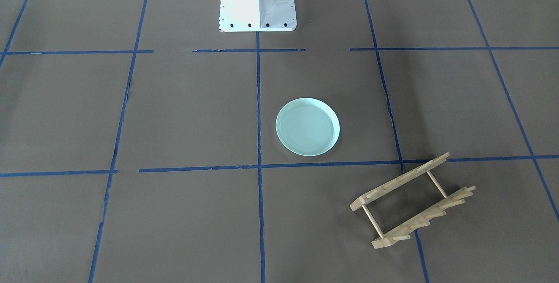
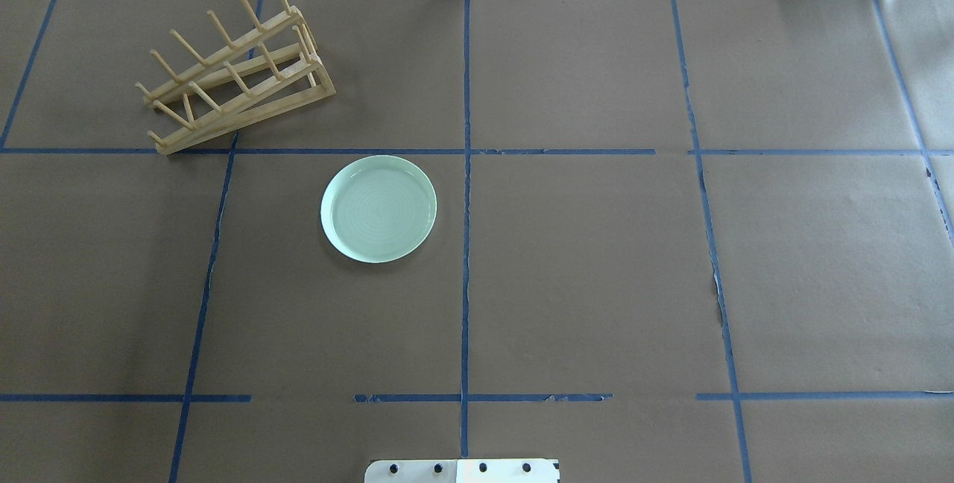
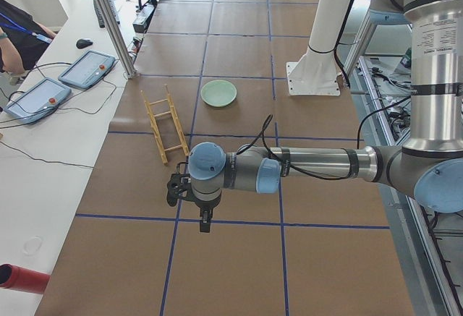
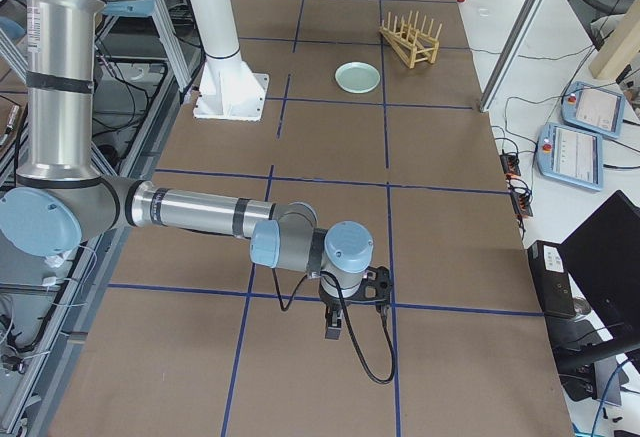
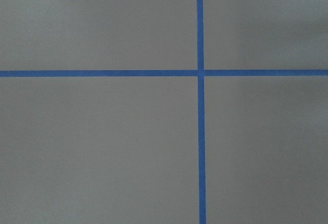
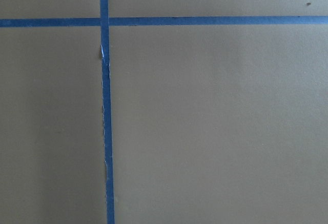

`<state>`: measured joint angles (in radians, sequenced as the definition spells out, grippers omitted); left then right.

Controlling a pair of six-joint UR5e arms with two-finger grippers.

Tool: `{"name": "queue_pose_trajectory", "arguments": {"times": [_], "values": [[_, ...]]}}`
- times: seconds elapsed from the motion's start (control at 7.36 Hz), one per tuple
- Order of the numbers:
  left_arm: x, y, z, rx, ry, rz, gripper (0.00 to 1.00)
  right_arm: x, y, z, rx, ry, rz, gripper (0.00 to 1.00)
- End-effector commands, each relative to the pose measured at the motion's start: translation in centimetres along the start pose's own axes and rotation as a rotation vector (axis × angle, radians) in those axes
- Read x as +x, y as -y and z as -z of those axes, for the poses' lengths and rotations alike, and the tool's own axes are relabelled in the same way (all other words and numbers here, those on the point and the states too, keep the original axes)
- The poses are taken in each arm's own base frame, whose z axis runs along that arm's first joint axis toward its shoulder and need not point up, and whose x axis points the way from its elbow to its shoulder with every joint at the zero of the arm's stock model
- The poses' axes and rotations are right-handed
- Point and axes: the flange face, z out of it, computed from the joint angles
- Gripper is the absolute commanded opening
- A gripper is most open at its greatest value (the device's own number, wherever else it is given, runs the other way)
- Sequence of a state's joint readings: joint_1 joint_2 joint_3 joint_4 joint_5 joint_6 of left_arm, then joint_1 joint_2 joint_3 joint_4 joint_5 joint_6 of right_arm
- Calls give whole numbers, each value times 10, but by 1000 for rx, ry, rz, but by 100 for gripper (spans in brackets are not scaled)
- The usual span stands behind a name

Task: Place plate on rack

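Observation:
The pale mint-green plate lies flat, rim up, near the table's middle, on the robot's left half. The light wooden rack stands beyond it at the far left, empty, a short gap away. Both also show in the side views: plate, rack. My left gripper hangs over bare table, far from both, and I cannot tell if it is open. My right gripper hangs over the opposite end, far from the plate, and I cannot tell its state either. Both wrist views show only brown paper and blue tape.
The white robot pedestal stands at the table's near edge. Blue tape lines grid the brown paper. Two teach pendants and cables lie on the side bench behind a metal post. An operator's arm shows there.

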<state>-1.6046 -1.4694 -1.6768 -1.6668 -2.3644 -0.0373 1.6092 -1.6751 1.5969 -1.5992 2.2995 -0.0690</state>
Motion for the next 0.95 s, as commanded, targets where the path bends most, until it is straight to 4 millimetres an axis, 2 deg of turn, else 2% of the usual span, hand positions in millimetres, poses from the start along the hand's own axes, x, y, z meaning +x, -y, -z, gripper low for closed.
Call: {"name": "queue_pose_trajectory", "arguments": {"times": [0.0, 0.14, 0.27, 0.41, 0.54, 0.82], "values": [[3, 5, 3, 6, 15, -9, 100, 0, 0, 0, 1, 0, 1, 100], [12, 17, 9, 20, 14, -26, 100, 0, 0, 0, 1, 0, 1, 100], [30, 39, 18, 41, 13, -60, 100, 0, 0, 0, 1, 0, 1, 100], [56, 62, 23, 52, 8, -84, 100, 0, 0, 0, 1, 0, 1, 100], [90, 90, 36, 71, -3, -45, 100, 0, 0, 0, 1, 0, 1, 100], [192, 94, 53, 93, -45, -98, 100, 0, 0, 0, 1, 0, 1, 100]]}}
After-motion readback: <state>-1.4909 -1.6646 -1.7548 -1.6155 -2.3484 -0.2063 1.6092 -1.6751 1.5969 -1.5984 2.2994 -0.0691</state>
